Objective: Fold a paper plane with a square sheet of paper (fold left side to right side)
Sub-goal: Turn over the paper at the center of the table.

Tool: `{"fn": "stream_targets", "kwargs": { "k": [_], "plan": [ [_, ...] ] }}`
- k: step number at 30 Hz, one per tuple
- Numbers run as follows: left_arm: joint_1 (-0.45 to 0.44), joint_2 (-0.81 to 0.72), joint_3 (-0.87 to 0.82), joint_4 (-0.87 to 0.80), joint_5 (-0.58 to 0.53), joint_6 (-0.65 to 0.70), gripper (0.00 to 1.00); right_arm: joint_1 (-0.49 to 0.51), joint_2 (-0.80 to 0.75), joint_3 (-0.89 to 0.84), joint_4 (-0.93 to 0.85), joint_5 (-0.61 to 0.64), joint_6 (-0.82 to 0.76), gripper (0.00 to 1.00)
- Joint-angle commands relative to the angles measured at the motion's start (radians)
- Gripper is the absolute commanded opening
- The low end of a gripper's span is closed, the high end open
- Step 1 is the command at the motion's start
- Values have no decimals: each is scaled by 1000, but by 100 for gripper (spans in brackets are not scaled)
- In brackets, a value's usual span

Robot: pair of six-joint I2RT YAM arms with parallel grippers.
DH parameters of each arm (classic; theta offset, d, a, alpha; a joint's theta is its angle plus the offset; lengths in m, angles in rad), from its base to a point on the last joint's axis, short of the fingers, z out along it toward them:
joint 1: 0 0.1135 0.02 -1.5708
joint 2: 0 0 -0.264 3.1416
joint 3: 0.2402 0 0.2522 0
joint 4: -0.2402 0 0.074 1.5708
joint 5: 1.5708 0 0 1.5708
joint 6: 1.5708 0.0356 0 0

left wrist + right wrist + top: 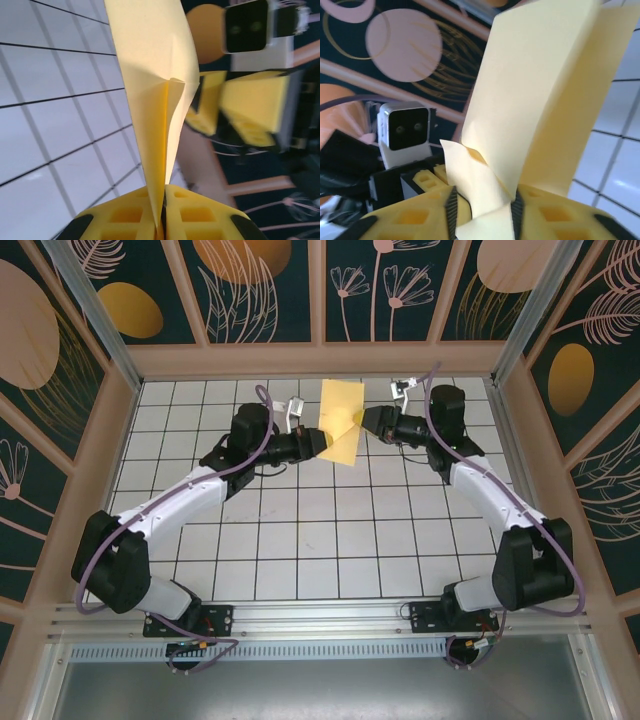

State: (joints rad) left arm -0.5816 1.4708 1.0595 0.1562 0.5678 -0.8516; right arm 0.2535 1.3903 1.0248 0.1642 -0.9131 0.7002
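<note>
left claw (pixel 163 195) tight on thin creased yellow paper sheet (pixel 150 60); right claw (pixel 482 200), foam-padded, apart around its curled flap

White tabletop (pixel 300 540) is marked with a dark grid, also seen in the left wrist view (pixel 50 100). It is bordered by a wooden frame (pixel 320 360). Dark teal wall panels (pixel 260 290) are printed with leaf and flower outlines and orange ovals. A metal rail (pixel 320 615) is set along the near edge, and a perforated strip (pixel 300 652) is seen just below it.
</note>
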Motion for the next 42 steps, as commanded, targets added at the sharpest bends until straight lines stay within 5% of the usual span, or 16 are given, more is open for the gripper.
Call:
{"fn": "stream_targets", "kwargs": {
  "k": [1, 4, 12, 15, 20, 25, 32, 42],
  "plan": [
    [0, -30, 39, -243, -161, 175, 13, -23, -58, 31, -237, 150, -172, 43],
    [-16, -49, 48, -380, -307, 246, 12, -45, -89, 18, -317, 264, -210, 45],
    [-196, 70, 221, -879, -984, 323, 9, -77, -117, 20, -572, 713, -263, 45],
    [-244, 185, 309, -1059, -1140, 282, 9, -94, -126, -16, -588, 754, -265, 44],
    [-299, 385, 429, -1245, -1246, 213, 10, -131, -158, -76, -569, 740, -255, 45],
    [-320, 523, 499, -1271, -1207, 208, 16, -182, -187, -112, -566, 713, -255, 45],
    [-329, 674, 605, -1199, -971, 280, 37, -247, -206, -156, -565, 654, -258, 45],
    [-309, 588, 699, -993, -692, 378, 71, -237, -138, -226, -428, 409, -228, 44]
  ]
}}
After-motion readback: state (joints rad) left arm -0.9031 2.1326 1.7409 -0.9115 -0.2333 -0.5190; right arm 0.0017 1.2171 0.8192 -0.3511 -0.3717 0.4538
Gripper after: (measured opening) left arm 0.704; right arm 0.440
